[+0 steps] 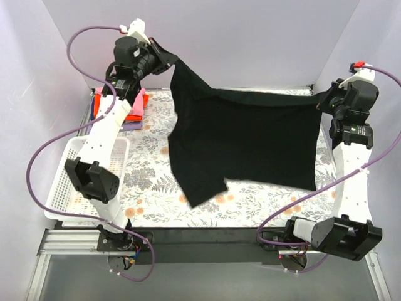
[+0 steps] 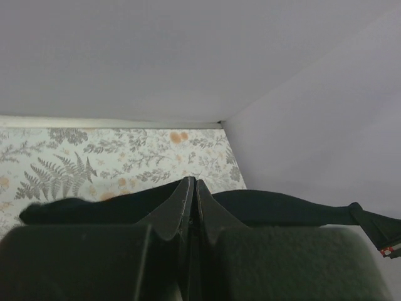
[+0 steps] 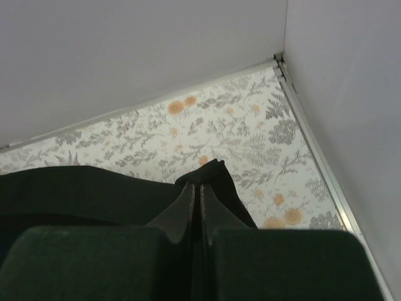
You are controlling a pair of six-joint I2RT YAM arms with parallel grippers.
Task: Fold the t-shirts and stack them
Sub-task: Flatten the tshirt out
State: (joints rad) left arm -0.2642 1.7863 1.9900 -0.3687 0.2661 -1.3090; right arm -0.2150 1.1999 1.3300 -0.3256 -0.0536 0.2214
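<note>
The black t-shirt [image 1: 244,141] hangs spread in the air between both grippers, its lower edge and one sleeve drooping toward the flowered tablecloth [image 1: 150,188]. My left gripper [image 1: 173,61] is raised at the back left and shut on the shirt's left top corner [image 2: 94,210]. My right gripper [image 1: 324,100] is raised at the back right and shut on the right top corner [image 3: 216,175]. A stack of folded tees, pink on top [image 1: 136,103], lies at the back left under the left arm. An orange bit [image 1: 98,91] and a lilac edge [image 1: 131,125] show there.
A white mesh basket [image 1: 62,182] stands at the table's left edge beside the left arm. Grey walls close the back and both sides. The dark front rail [image 1: 207,235] carries both arm bases.
</note>
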